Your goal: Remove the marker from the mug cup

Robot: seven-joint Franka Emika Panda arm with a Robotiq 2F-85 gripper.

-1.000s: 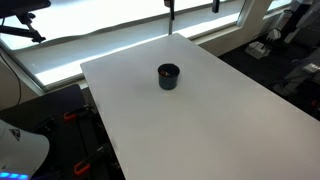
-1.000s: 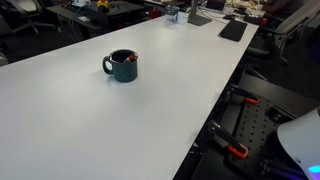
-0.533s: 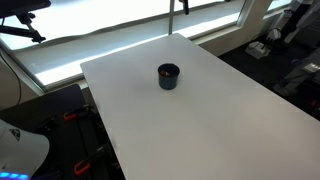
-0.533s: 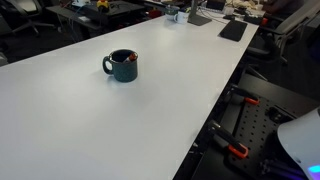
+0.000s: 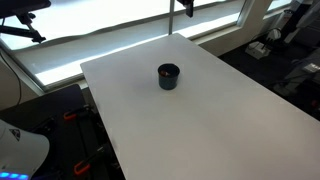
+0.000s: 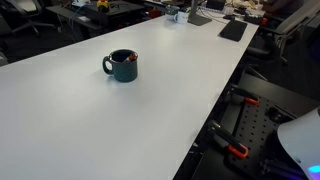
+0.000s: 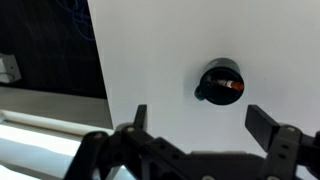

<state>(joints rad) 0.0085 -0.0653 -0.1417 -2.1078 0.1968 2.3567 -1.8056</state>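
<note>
**Open gripper above the mug, marker still inside**

In the wrist view the gripper [image 7: 200,125] fills the bottom edge, its two fingers [image 7: 140,118] spread wide with nothing between them. Beyond the fingertips, clear of them and roughly in line with the gap, the mug [image 7: 218,82] stands upright on the white table [image 7: 150,50]. The marker [image 7: 232,87] lies inside the mug, its reddish end showing at the rim. Both exterior views show the mug [image 5: 168,76] [image 6: 122,65] on the table, a red tip [image 6: 128,57] at its mouth.
</note>
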